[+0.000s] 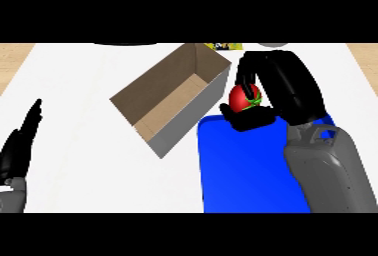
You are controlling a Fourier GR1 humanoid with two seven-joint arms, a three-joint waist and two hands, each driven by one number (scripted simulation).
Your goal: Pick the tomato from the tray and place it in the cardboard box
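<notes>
One tomato, round, smooth, likely soft: clasped around its sides by right robot hand, over tray's far edge; left robot hand resting open.

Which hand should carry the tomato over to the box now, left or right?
Right. The right hand is already curled round the tomato at the far end of the blue tray, just beside the cardboard box. The left hand rests open at the view's left edge, holding nothing.

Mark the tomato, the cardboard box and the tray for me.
tomato point(240, 98), head view, its red skin.
cardboard box point(179, 85), head view, inner wall.
tray point(236, 170), head view, bare blue floor.
</notes>
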